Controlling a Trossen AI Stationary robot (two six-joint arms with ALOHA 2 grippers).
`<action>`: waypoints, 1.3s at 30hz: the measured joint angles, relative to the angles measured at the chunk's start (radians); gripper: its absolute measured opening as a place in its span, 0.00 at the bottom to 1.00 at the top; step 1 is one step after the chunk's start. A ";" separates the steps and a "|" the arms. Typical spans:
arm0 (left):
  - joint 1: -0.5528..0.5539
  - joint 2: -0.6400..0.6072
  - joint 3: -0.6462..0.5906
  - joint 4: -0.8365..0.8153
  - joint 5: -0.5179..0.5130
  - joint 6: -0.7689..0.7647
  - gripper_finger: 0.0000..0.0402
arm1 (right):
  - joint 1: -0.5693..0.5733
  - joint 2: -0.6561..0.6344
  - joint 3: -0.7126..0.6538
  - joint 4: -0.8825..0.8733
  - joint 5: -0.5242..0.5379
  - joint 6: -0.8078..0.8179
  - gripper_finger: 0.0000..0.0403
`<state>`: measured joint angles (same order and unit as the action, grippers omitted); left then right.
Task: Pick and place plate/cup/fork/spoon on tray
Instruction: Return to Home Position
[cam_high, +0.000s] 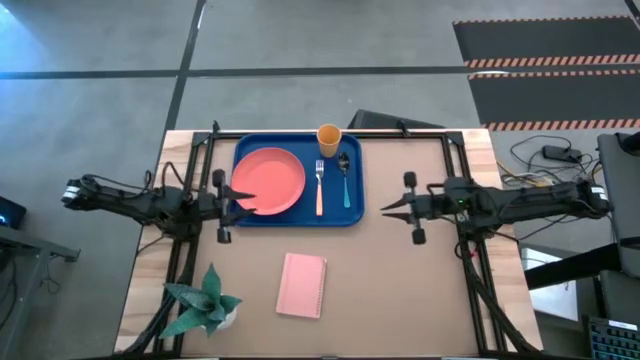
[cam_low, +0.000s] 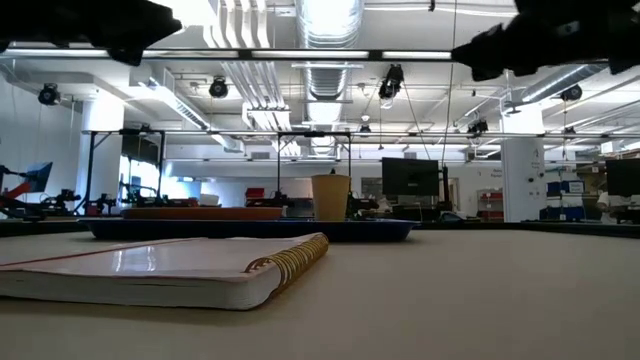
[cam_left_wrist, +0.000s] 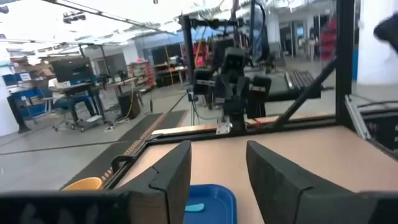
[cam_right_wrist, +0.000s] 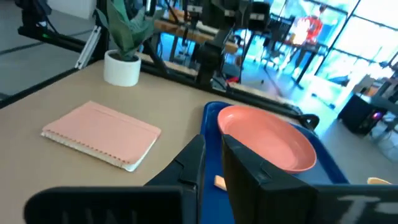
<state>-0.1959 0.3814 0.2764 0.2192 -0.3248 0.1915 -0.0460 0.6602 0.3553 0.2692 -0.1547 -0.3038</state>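
Note:
The blue tray (cam_high: 300, 218) lies at the table's far middle. On it rest the coral-pink plate (cam_high: 270, 180) at the left, the orange-handled fork (cam_high: 320, 185), the blue-handled spoon (cam_high: 345, 178) and, at the far rim, the orange cup (cam_high: 329, 136), standing upright (cam_low: 331, 197). My left gripper (cam_high: 238, 196) is open and empty, raised over the plate's left rim and the tray's left edge; its wrist view (cam_left_wrist: 217, 180) shows the tray's corner (cam_left_wrist: 211, 202) below. My right gripper (cam_high: 385, 210) is shut and empty, raised just right of the tray; its wrist view shows the plate (cam_right_wrist: 267, 140).
A pink spiral notebook (cam_high: 303, 285) lies near the table's front middle. A small potted plant (cam_high: 205, 300) stands at the front left. Dark frame bars run along the table's left, right and far edges. Bare tabletop lies to the right of the tray and notebook.

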 joint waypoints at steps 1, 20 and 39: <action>0.000 -0.024 -0.017 -0.002 0.000 -0.004 0.33 | 0.000 -0.034 -0.022 -0.002 0.000 -0.003 0.10; 0.002 -0.362 -0.230 -0.051 -0.001 -0.025 0.00 | 0.000 -0.461 -0.299 -0.010 0.050 -0.136 0.08; 0.006 -0.375 -0.269 0.003 -0.010 -0.001 0.00 | 0.000 -0.660 -0.342 -0.043 -0.042 -0.195 0.08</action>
<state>-0.1898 0.0059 0.0074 0.2219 -0.3349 0.1902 -0.0463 0.0003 0.0128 0.2257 -0.1964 -0.4984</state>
